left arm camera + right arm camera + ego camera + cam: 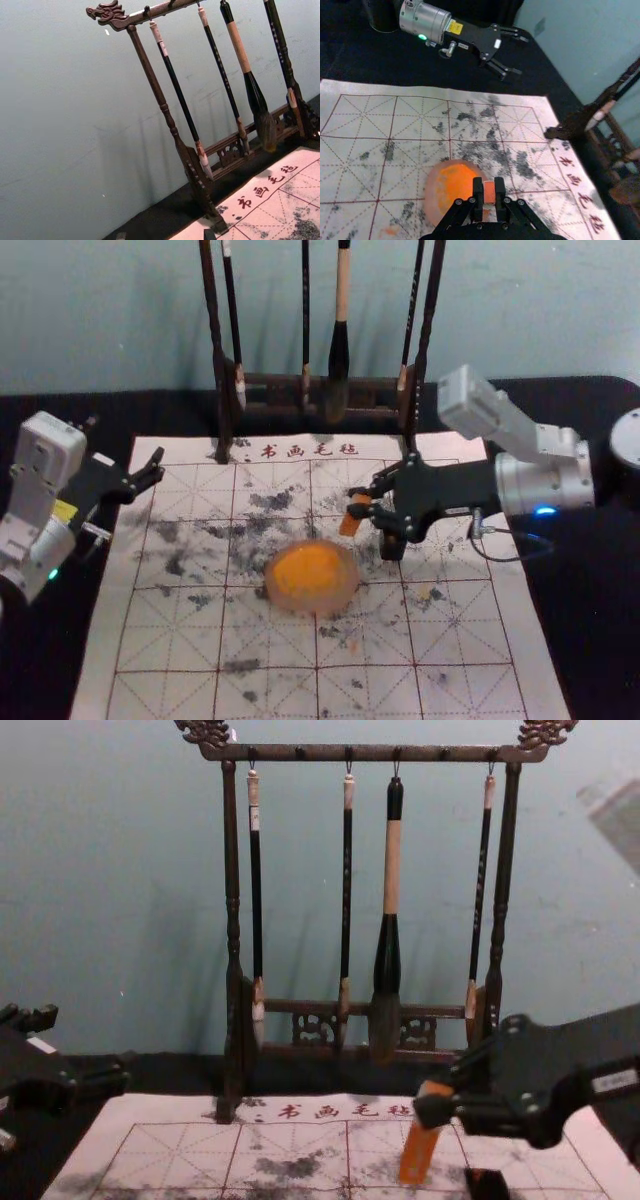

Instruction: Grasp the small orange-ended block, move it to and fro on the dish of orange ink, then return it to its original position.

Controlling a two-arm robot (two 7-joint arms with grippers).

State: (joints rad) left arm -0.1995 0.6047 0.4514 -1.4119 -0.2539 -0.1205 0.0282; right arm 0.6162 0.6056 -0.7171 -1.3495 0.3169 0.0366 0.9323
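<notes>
My right gripper (362, 502) is shut on the orange block (354, 513), well above the mat, behind and to the right of the round dish (350, 590) of orange ink (306, 571). In the right wrist view, the right gripper (489, 194) pinches the block (489, 188) beside the dish (432, 196). The chest view has the block (417, 1156) hanging slightly tilted from the right gripper (438, 1096). At the mat's left edge, my left gripper (150, 472) stands open and idle; its fingertips show at the bottom of the left wrist view (165, 235).
A gridded, ink-stained mat (180, 640) lies on the black table. At its back stands a wooden rack (232, 920) with several hanging brushes, including a thick one (391, 870). A small dark object (392, 546) sits under the right gripper.
</notes>
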